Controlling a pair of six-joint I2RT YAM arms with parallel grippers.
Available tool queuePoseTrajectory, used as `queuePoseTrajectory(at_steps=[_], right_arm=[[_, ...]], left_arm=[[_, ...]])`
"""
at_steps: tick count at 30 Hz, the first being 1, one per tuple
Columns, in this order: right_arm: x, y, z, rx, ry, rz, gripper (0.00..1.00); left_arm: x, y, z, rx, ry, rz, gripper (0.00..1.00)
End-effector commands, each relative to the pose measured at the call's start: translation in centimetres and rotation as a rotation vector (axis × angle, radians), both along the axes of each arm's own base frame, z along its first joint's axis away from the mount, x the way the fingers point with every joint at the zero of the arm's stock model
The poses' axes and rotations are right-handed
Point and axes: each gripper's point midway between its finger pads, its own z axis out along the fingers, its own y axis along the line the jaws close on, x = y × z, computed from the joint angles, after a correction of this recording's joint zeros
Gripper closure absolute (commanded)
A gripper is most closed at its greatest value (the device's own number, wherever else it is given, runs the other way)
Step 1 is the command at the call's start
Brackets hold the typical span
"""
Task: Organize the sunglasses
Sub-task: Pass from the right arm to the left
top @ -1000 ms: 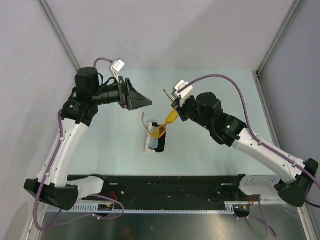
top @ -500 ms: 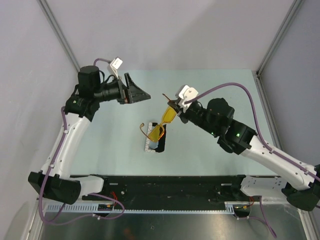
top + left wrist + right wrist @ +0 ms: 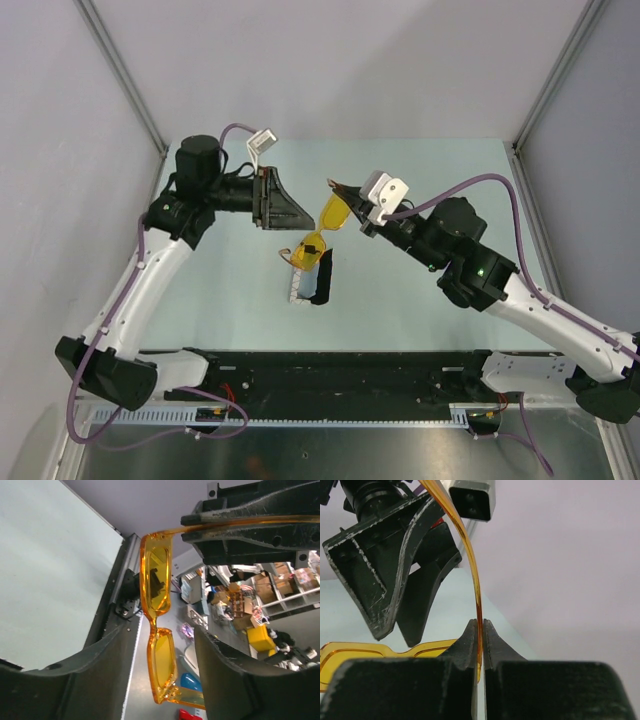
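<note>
Sunglasses (image 3: 320, 234) hang in the air above the case (image 3: 295, 286), one temple (image 3: 478, 600) clamped in your right gripper (image 3: 480, 626); your left gripper (image 3: 298, 212), jaws apart, straddles the lens front from the left, whose long axis runs along those jaws.

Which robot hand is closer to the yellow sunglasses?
Right. The right fingers are pinched shut on one slim arm of the sunglasses, holding them above the table. The left fingers stand open on either side of the lenses, not gripping.
</note>
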Motion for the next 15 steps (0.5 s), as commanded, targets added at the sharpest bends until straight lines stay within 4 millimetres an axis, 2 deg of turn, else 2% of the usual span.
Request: queuePoseTrajectory(at_steps=[1, 4, 9, 15], right_arm=[[-1.0, -0.6, 4.8, 0.094, -0.118, 0.023, 1.00], [-1.1, -0.7, 4.8, 0.094, -0.113, 0.024, 1.00], [-1.6, 0.1, 4.6, 0.092, -0.108, 0.074, 1.00], [-1.8, 0.3, 4.4, 0.089, -0.100, 0.088, 1.00]], left_arm=[[-3.2, 0.1, 1.4, -0.067, -0.046, -0.143, 0.44], [-3.6, -0.3, 1.5, -0.072, -0.050, -0.163, 0.50], [-2.7, -0.8, 1.1, -0.064, 0.000, -0.158, 0.62], [-3.1, -1.2, 1.0, -0.066, 0.011, -0.184, 0.67]])
